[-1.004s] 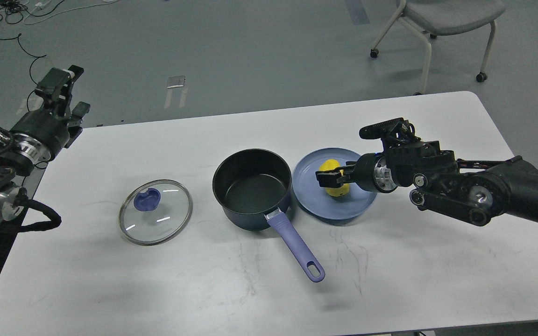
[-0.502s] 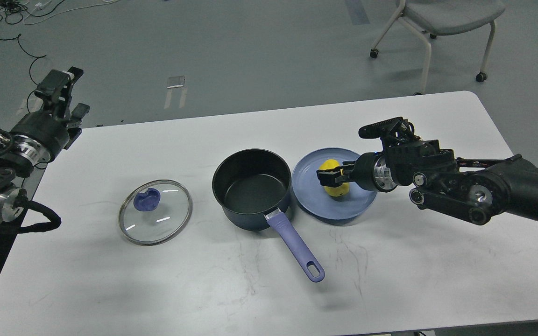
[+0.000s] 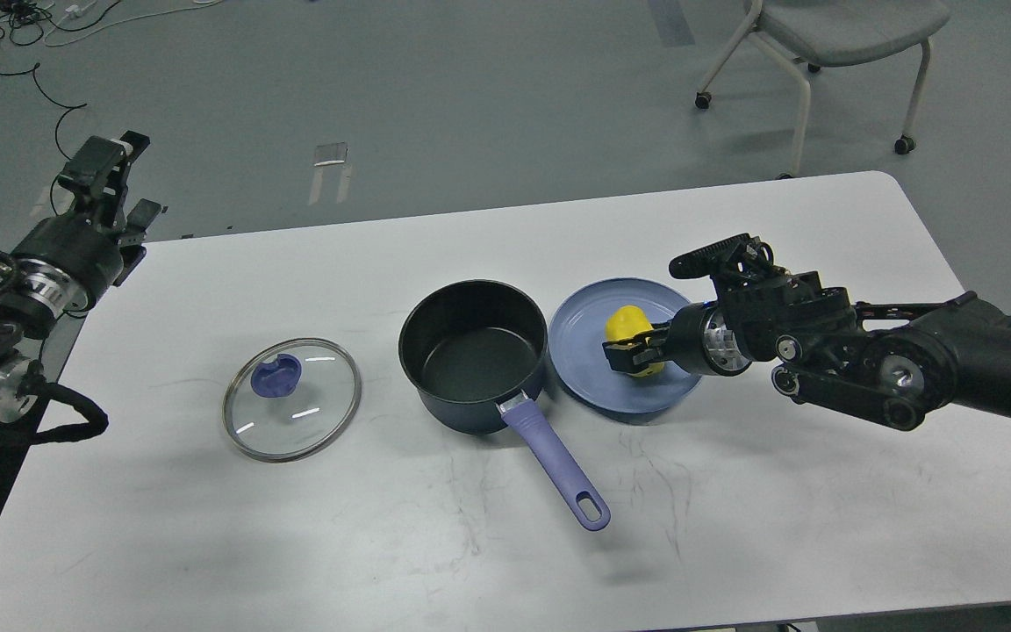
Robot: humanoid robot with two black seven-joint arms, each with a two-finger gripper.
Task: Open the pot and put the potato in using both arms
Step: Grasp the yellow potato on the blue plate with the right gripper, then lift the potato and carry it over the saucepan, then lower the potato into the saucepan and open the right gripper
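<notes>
The pot (image 3: pixel 474 355) stands open and empty at the table's middle, its lavender handle (image 3: pixel 557 466) pointing to the front right. Its glass lid (image 3: pixel 312 412) lies flat to the left, purple knob (image 3: pixel 276 376) up. The yellow potato (image 3: pixel 629 323) sits on a blue plate (image 3: pixel 583 369) just right of the pot. My right gripper (image 3: pixel 627 356) is at the potato; one dark finger crosses its front and the other is hidden, so I cannot tell if it grips. My left gripper (image 3: pixel 116 180) is open and empty, off the table's far left corner.
The white table (image 3: pixel 734 527) has scuff marks in front of the pot. A grey wheeled chair (image 3: pixel 830 35) stands on the floor behind the table's far right. Cables (image 3: pixel 23 26) lie on the floor at the far left.
My right gripper has moved down and slightly right over the potato, now lower across its front. My left arm has drawn back a little to the left.
</notes>
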